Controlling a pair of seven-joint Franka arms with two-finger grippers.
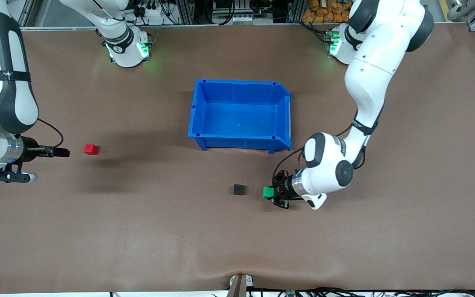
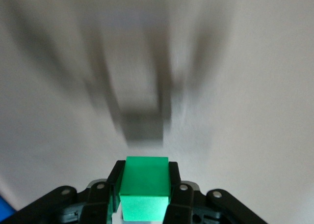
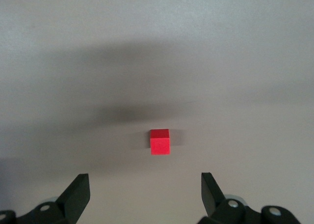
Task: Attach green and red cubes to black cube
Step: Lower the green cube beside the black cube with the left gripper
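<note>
Table (image 1: 406, 247) brown, blue bin (image 1: 204, 111) at centre. Left gripper (image 1: 271, 193) clamped on green cube (image 1: 267, 192), low over table at 5 o'clock of bin. Right gripper (image 1: 62, 152) with fingers spread wide, holding nothing, at 9 o'clock of red cube (image 1: 90, 149). Black cube (image 1: 238, 189) just beside green cube, at its 9 o'clock, apart.
</note>
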